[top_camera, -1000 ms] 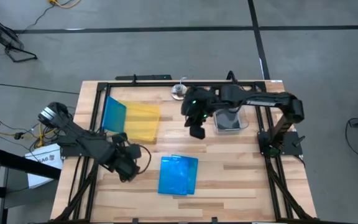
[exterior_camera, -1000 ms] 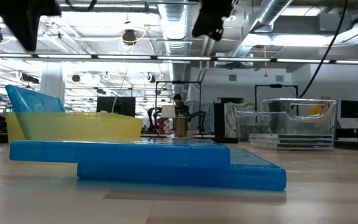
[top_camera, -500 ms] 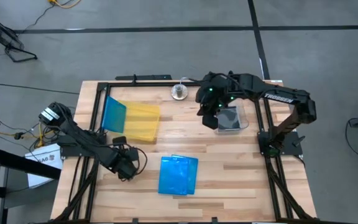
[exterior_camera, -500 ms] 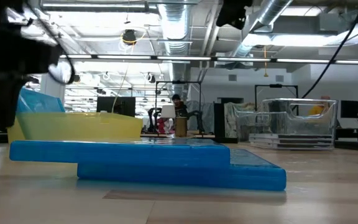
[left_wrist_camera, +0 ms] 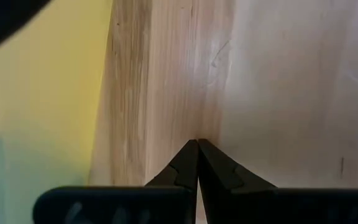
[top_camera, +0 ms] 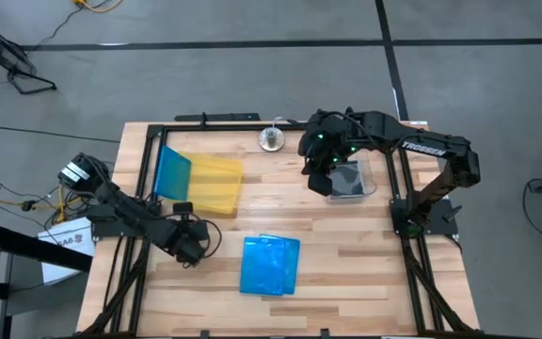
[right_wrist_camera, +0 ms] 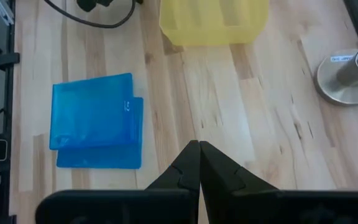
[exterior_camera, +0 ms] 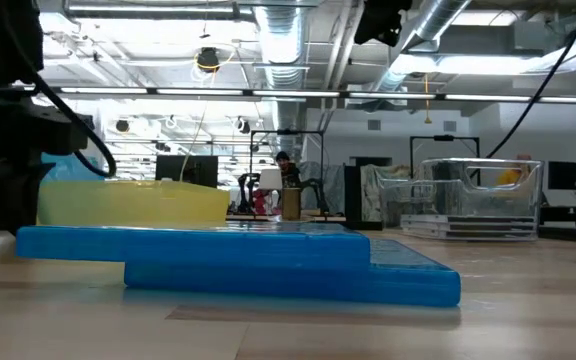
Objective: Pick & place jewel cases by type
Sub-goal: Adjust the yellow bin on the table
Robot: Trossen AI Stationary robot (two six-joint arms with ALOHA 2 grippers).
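Observation:
Two translucent blue jewel cases (top_camera: 270, 265) lie flat, stacked and slightly offset, near the table's front middle; they also show in the low view (exterior_camera: 238, 262) and the right wrist view (right_wrist_camera: 96, 121). A third blue case (top_camera: 172, 173) stands tilted against the left wall of the yellow tray (top_camera: 215, 185). A dark case lies in the clear tub (top_camera: 351, 181). My left gripper (top_camera: 196, 237) is shut (left_wrist_camera: 197, 146), low over bare wood between tray and stack. My right gripper (top_camera: 319, 179) is shut (right_wrist_camera: 199, 146), high beside the tub's left side.
A round metal stand (top_camera: 271, 138) sits at the far edge between tray and tub. A black cable (right_wrist_camera: 104, 15) trails by the left arm. A black frame rail (top_camera: 216, 119) runs along the far side. Bare wood lies between the stack and the tub.
My right gripper has swung toward the table's right, from mid-table to the tub's left side, then held still. My left gripper has come down toward the table, left of the blue stack. No case has moved.

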